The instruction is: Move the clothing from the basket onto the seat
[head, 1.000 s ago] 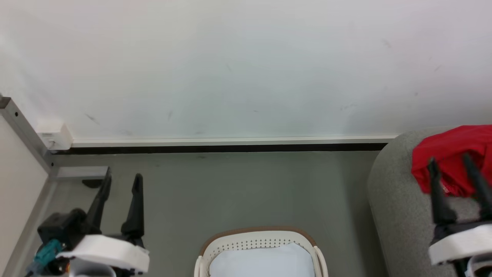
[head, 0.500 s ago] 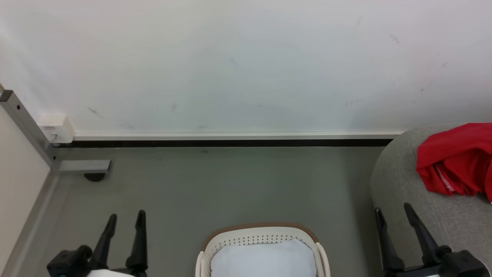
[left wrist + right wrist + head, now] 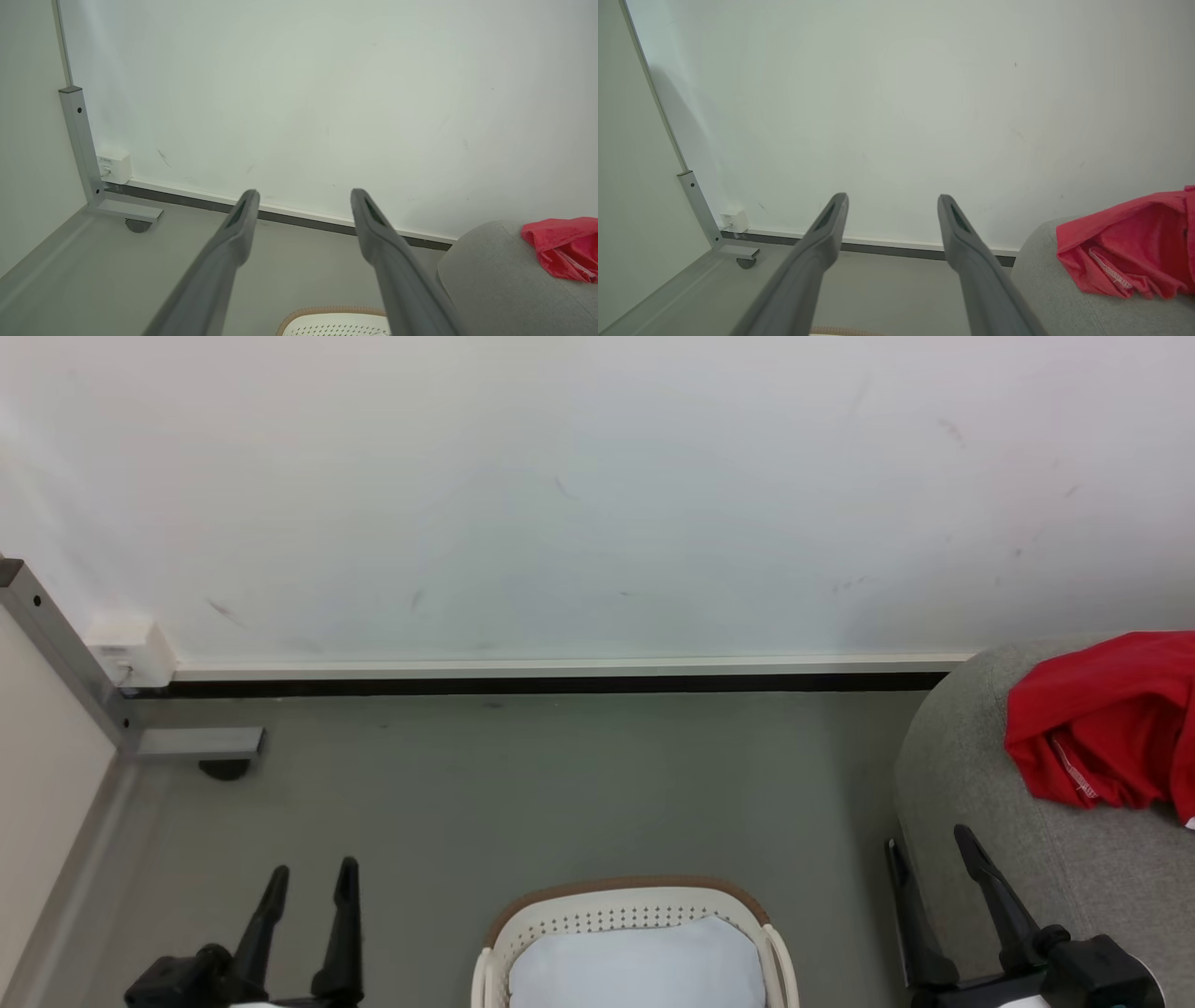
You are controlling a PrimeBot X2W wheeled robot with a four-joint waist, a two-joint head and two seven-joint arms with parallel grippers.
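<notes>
My right tool (image 3: 926, 838) is now pulled back off the clothing (image 3: 1102, 719), apart | clothing lies on the seat (image 3: 980, 784) | left tool (image 3: 314, 866) apart | basket (image 3: 625, 887) next

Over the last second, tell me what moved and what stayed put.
The right gripper drew back from over the clothing toward the head view's lower left, open and empty. The left gripper also pulled back low, open. The clothing lies as before on the seat; the basket has not moved.
</notes>
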